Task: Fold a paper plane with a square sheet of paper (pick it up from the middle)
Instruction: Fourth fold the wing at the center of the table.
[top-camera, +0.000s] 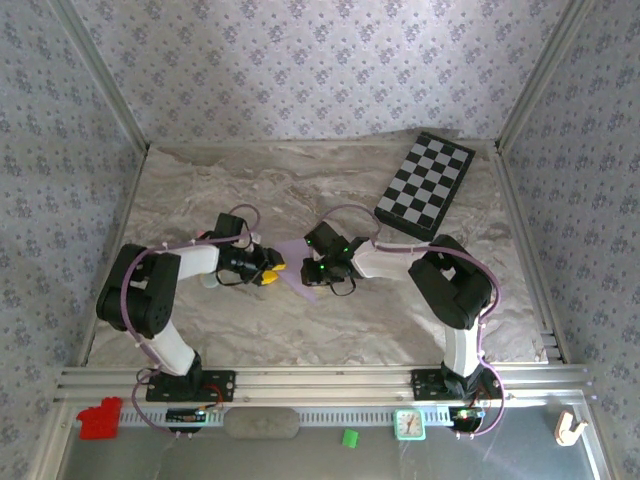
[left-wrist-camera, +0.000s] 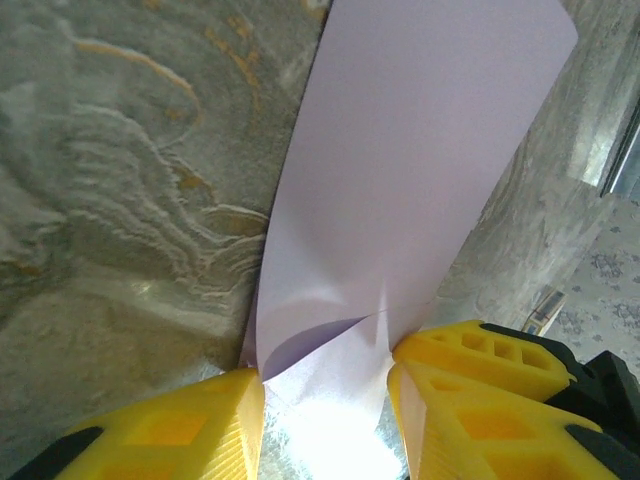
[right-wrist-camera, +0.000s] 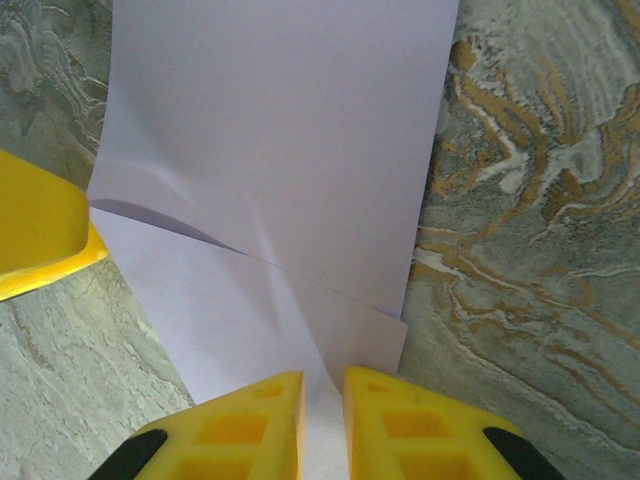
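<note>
- Top external view: the thin, pale lilac square sheet of paper (top-camera: 298, 280) sat just left of the frame's centre. It was between the left gripper (top-camera: 272, 272) and the right gripper (top-camera: 313, 268), over the marbled grey-brown tabletop (top-camera: 200, 200).
- The black-and-white chequered board (top-camera: 425, 185) lay well apart at the upper right.
- Left wrist view: the left gripper's yellow jaws stood apart at the bottom of the frame. The square sheet of paper ran up between them, bowed, and looked unclamped, with a crease at lower centre.
- Right wrist view: the right gripper's yellow fingers were nearly together at bottom centre, still a little apart over the sheet's near edge. A diagonal fold crossed the paper just above them.
- Handling, as a judgement: the sheet looked very light, limp and easy to crease or tear. It would probably sag and curl beyond any pinch, and its smooth face might slide between hard plastic pads.
- The best hold seemed to be a flat pinch on an edge or along the existing fold, near its middle. The other claw would take the opposite side to keep the paper taut.
</note>
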